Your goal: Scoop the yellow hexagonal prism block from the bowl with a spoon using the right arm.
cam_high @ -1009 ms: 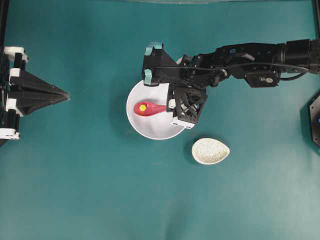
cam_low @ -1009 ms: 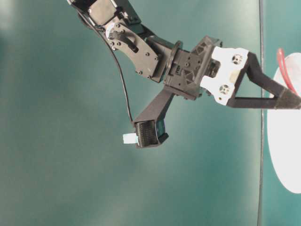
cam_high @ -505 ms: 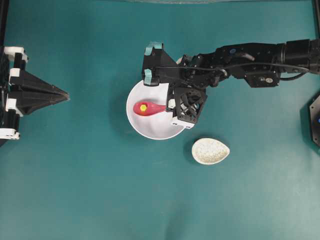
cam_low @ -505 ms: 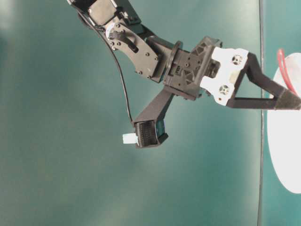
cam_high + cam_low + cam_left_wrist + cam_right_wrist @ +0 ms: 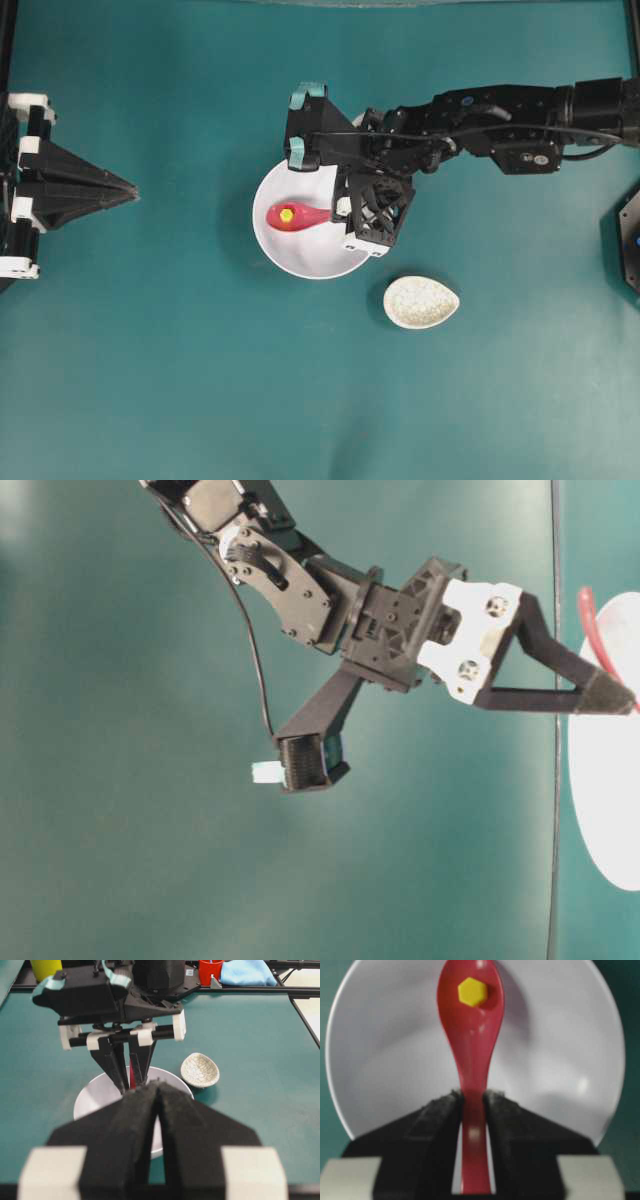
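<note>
The right claw [image 5: 472, 1102] is clamped on the handle of the spoon [image 5: 471, 1035], its pads pressed against both sides. The yellow hexagonal prism block [image 5: 472, 991] sits in the spoon's scoop, over the bowl [image 5: 300, 255]. A speckled dish [image 5: 421, 302] lies at the bowl's four o'clock on the surface [image 5: 180, 380]. The left claw [image 5: 125, 188], well off at nine o'clock, has its jaws pressed together, holding nothing
</note>
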`<state>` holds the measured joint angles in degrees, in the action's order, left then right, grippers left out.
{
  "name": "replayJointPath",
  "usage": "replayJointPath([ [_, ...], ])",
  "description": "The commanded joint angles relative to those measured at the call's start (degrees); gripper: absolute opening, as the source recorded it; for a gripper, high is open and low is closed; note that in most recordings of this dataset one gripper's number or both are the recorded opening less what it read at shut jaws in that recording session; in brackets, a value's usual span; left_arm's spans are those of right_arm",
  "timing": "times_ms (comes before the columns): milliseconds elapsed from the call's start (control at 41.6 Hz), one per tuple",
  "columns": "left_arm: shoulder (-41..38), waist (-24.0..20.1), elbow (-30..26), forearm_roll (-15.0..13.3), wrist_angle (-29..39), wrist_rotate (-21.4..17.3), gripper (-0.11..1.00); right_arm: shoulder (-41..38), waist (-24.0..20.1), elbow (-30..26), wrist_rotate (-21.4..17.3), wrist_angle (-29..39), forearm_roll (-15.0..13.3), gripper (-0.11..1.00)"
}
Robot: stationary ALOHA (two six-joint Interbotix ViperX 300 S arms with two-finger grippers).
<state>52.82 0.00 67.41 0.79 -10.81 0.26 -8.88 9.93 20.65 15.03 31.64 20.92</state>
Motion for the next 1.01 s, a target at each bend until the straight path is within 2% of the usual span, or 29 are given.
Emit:
replayJointPath([
  [0,-0.3,0.1,-1.6,0.2,-0.5,0.0,0.03,3.1,-0.2,-0.6,0.1,-0.4,-0.1,0.24],
  [601,-0.3,0.0,-1.6,0.2,-0.5,0.0,0.03,7.5,-0.1,-0.7,-0.4,0.0,-1.0,0.24],
  [985,-0.2,0.1,-1.6,0.1,-0.5,0.0,0.03,12.0,0.4,-1.2,-0.6,2.1,-3.0,0.23],
])
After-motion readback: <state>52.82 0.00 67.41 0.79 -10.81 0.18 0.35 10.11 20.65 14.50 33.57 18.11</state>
